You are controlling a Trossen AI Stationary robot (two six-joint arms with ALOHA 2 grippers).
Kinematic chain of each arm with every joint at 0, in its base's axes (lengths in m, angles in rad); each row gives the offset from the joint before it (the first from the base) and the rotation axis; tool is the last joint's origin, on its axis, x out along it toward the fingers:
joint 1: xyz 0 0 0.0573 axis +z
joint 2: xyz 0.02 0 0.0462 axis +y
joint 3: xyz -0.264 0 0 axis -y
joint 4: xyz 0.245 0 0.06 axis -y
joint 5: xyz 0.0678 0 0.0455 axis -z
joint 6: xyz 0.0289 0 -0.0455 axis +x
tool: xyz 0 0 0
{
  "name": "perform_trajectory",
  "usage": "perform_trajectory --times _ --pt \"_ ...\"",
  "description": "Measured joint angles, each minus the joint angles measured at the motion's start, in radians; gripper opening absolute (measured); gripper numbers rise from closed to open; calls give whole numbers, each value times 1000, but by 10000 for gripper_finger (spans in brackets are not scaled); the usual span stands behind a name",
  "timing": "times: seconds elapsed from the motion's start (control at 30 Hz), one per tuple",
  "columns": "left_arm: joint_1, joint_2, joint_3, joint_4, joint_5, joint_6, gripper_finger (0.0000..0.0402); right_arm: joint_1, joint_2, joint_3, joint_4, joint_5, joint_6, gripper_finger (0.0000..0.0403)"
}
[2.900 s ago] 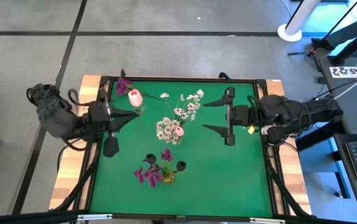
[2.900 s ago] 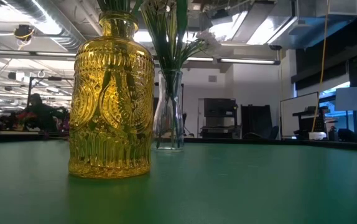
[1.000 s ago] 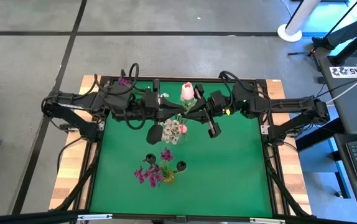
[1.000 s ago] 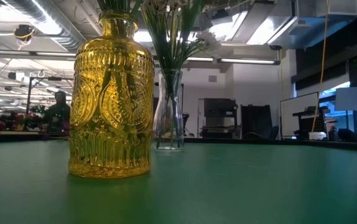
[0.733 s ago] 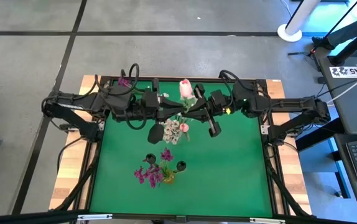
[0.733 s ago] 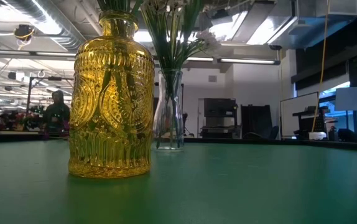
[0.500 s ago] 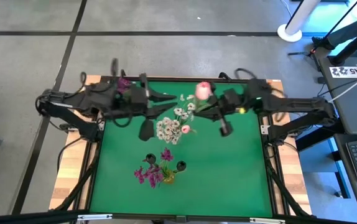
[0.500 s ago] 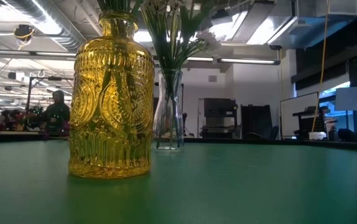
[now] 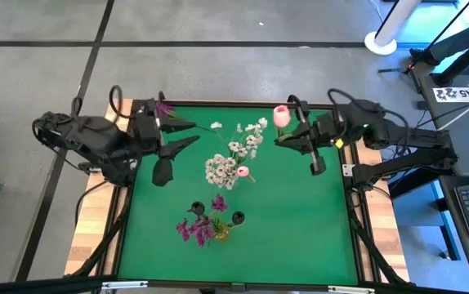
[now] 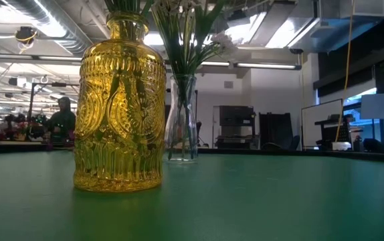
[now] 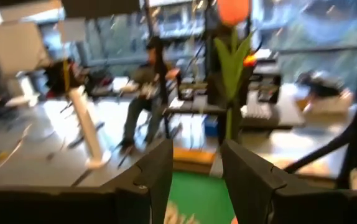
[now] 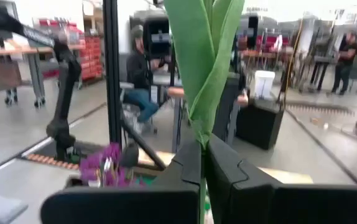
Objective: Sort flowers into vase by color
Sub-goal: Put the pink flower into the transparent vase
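Green felt covers the counter (image 9: 300, 220), where a clear glass vase (image 10: 182, 119) of white blossom sprays (image 9: 222, 167) stands mid-surface and an amber ribbed glass vase (image 10: 119, 107) holds magenta clusters (image 9: 198, 224) nearer the front; the right hand (image 9: 300, 139) pinches a pink tulip bud's green stalk (image 12: 201, 59) above the far right edge, while the left hand (image 9: 177, 135), fingers spread and empty, hangs over the far left edge

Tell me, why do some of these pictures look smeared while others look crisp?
Left wrist view: blurred throughout, the pink tulip and the room beyond smeared. Right wrist view: softer too, though the tulip's green leaves clamped in the right gripper read clearly. Low view: sharp, with bright glints on the yellow glass vase. High view: evenly lit, crisp.
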State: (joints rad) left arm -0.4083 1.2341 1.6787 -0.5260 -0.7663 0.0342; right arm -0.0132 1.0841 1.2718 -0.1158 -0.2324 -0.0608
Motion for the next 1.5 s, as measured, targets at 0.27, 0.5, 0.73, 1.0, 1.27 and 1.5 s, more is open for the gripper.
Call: perform_trajectory --times 0.27,0.5,0.73,1.0,1.27,1.5 --pt "-69 -10 -46 -238 -294 -130 134 0 -11 -186 89 73 -2 3" --pt "-122 -112 -244 -318 -409 -320 134 0 -112 -382 256 133 1 3" --pt "-124 -250 -539 -320 -475 -534 134 0 -94 -611 651 188 -24 5" --pt "-142 -313 -712 -281 -485 -713 134 0 18 -682 1019 161 -27 6" --pt "-142 -312 -753 -217 -483 -714 134 0 180 -676 1197 143 -18 6" --pt "-142 -312 -753 -212 -481 -714 134 0 299 -586 1227 109 -17 7"
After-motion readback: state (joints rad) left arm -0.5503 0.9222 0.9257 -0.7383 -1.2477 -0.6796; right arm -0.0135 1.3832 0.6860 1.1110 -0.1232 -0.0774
